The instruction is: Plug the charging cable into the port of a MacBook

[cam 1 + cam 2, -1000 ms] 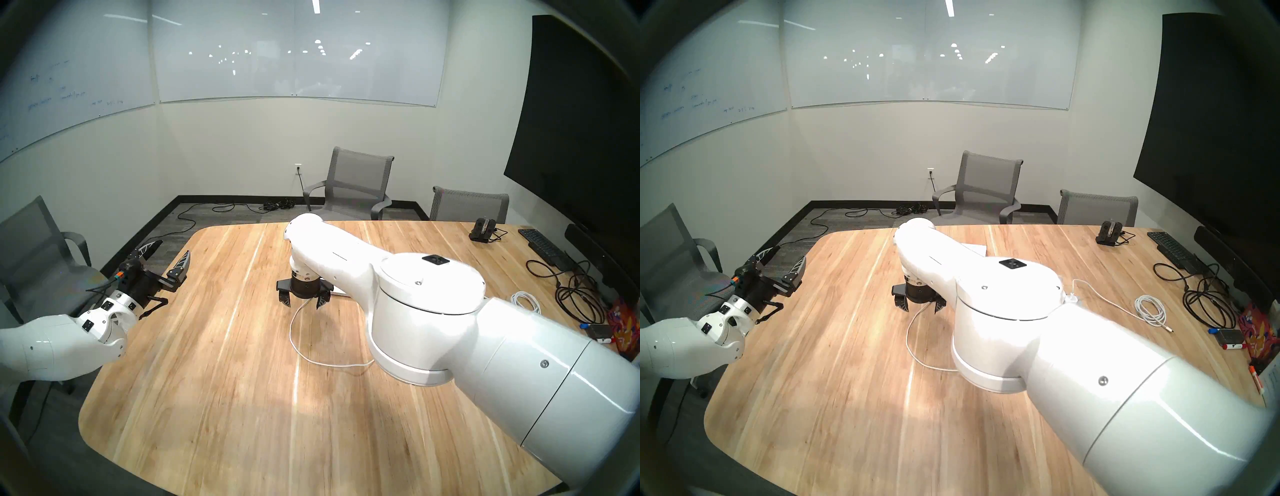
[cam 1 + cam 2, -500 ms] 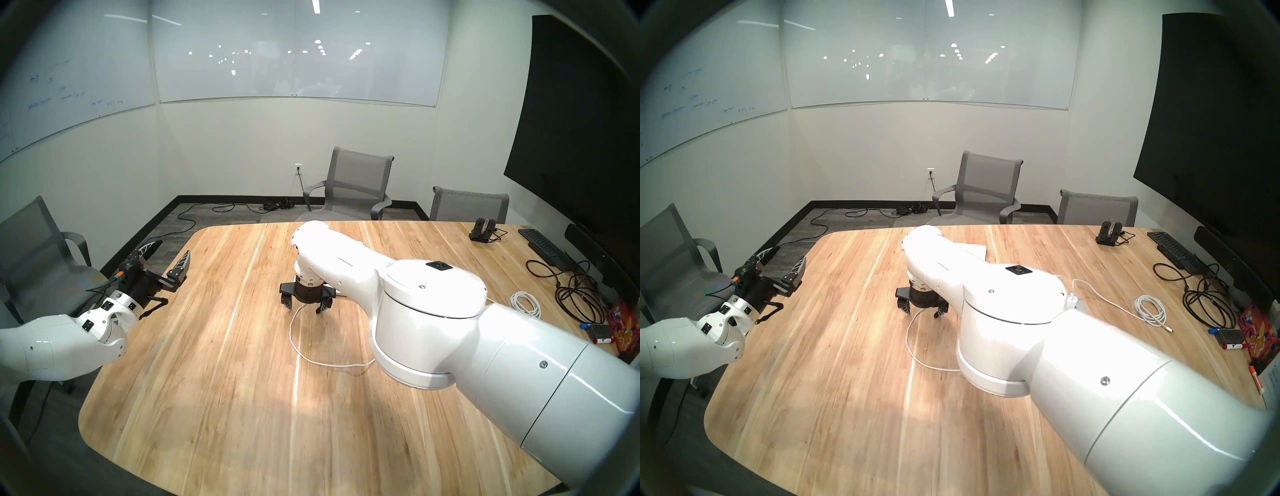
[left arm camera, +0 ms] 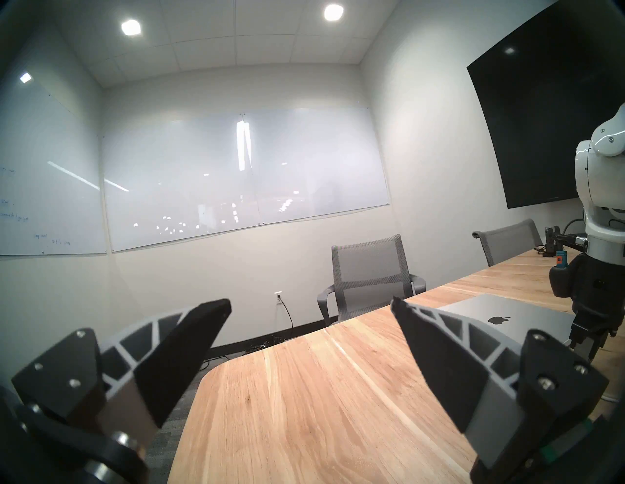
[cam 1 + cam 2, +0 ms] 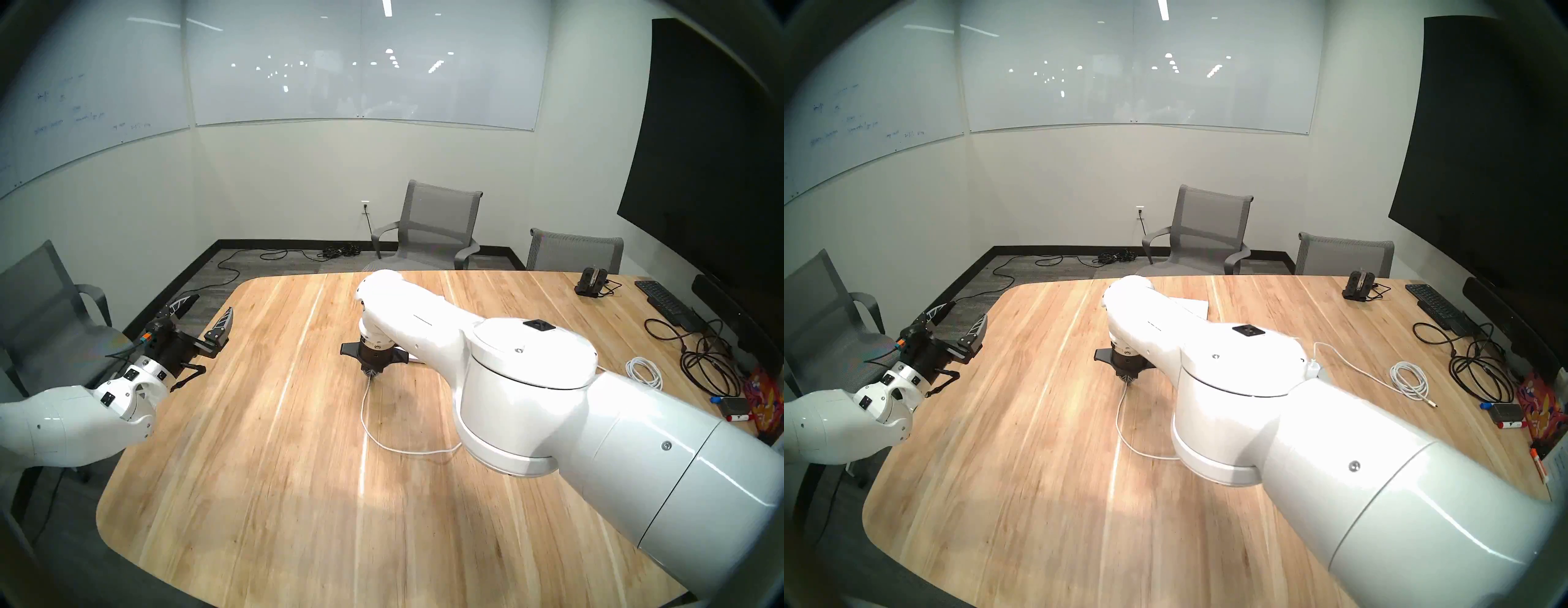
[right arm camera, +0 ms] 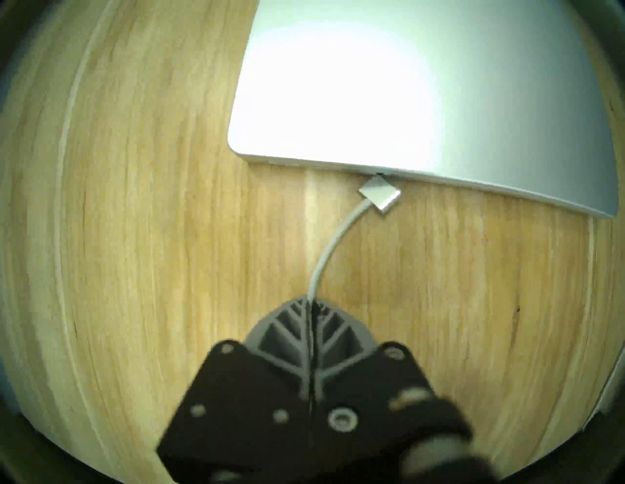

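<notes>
- Our right gripper (image 5: pixel 309 304), much nearer than the left, has its jaws pinched on the charging cable (image 5: pixel 333 250).
- The flat silver-white connector (image 5: pixel 379 195) lies ahead of the fingertips, skewed, its corner just touching the MacBook (image 5: pixel 389 94) edge.
- Left gripper (image 3: pixel 311 324) hangs agape, well apart.

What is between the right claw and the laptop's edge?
In the right wrist view, only a short curve of white cable and its plug over bare table.

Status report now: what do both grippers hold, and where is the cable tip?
Right gripper shut on the charging cable. Left gripper open, empty, off to the side. Connector tip beside the MacBook edge, skewed, not seated. Nothing in the way.
</notes>
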You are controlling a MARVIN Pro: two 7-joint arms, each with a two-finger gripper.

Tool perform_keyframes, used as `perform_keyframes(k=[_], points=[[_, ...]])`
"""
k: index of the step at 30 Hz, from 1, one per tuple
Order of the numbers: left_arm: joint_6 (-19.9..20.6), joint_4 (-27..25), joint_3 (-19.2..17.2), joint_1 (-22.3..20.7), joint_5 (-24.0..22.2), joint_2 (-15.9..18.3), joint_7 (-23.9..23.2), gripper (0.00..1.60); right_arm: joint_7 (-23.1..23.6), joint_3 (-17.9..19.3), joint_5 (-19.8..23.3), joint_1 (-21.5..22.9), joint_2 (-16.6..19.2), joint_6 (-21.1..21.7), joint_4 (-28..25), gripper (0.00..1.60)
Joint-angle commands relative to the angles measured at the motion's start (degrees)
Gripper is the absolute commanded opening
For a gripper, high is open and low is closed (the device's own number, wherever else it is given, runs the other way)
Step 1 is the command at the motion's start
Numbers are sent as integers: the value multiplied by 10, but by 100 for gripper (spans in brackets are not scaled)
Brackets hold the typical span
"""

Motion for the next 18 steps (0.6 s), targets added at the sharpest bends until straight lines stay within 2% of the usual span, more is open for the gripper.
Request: perform_keyframes(k=[1,10,14,18], points=[[-3,-1,-7,-9,0,1,0,160,-1,-7,-9,4,-6,-7,-4,0],[-3,-1,-7,-9,0,1,0,160,12,-2,-10,6,-4,-1,-7,0],[-3,-1,-7,-9,0,1,0,160,8,0,-8,8,-7,24,-9,0],[-4,-1,-8,-9,0,1,1,160,-23,4,-4,21,-20,66,-1,0]])
